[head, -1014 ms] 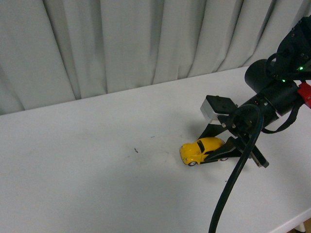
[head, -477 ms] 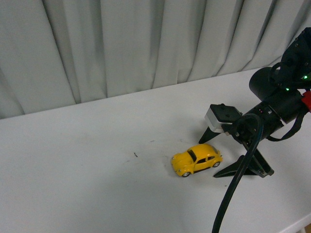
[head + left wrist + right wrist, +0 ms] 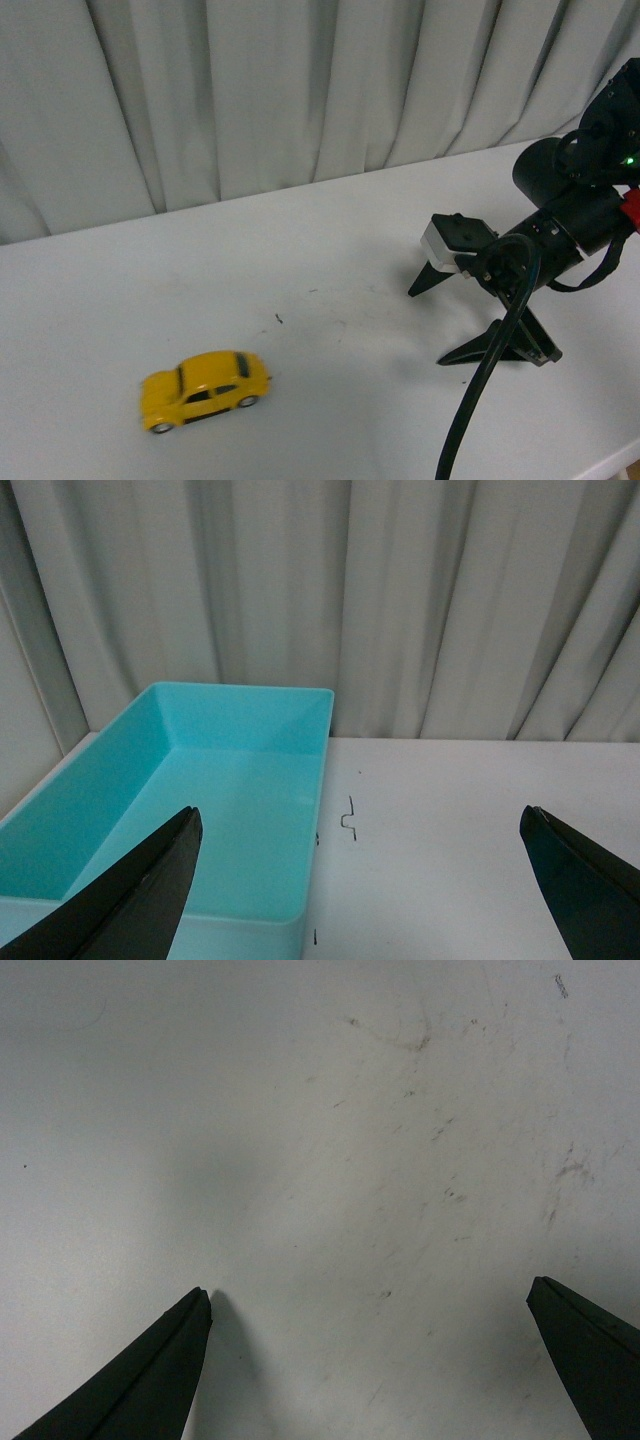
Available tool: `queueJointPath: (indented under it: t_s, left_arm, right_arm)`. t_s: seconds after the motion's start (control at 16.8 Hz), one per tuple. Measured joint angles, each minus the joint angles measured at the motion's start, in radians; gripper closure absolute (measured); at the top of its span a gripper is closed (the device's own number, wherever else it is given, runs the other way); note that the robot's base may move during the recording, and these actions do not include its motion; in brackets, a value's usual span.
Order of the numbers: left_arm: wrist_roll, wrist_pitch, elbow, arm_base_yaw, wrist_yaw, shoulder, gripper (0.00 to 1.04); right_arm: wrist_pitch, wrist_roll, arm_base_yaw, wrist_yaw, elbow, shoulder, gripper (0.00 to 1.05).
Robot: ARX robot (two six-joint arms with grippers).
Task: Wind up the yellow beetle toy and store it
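The yellow beetle toy [image 3: 204, 388] stands on its wheels on the white table [image 3: 120, 300], near the front left, nose pointing left. My right gripper [image 3: 425, 323] hovers low over the table at the right, open, with nothing between its fingers; the toy is far to its left. In the right wrist view only bare, scuffed table shows between the open fingertips [image 3: 175, 1350]. The left gripper [image 3: 360, 825] is open too, and its wrist view shows no toy. The left arm is out of the front view.
A turquoise bin [image 3: 70, 830] sits on the table next to the left gripper, empty inside, backed by a grey curtain [image 3: 300, 90]. A black cable [image 3: 480, 390] hangs from the right arm toward the table's front edge.
The toy has left the right gripper's fingers and rolled across the table to the left and toward the front. The right gripper has stayed in about the same place.
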Motion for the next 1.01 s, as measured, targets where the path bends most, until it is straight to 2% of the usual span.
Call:
queueJointPath:
  t_s: [0.36, 0.54, 1.01]
  left_arm:
    - [0.0, 0.0, 0.0, 0.0, 0.0, 0.0, 0.07]
    - [0.0, 0.0, 0.0, 0.0, 0.0, 0.0, 0.07]
    - [0.0, 0.0, 0.0, 0.0, 0.0, 0.0, 0.07]
  right_arm:
    - [0.119, 0.031, 0.063, -0.022, -0.083, -0.071, 0.07]
    - [0.113, 0.031, 0.113, -0.084, -0.144, -0.218, 0.07]
    - [0.068, 0.021, 0.179, -0.204, -0.219, -0.658, 0.07]
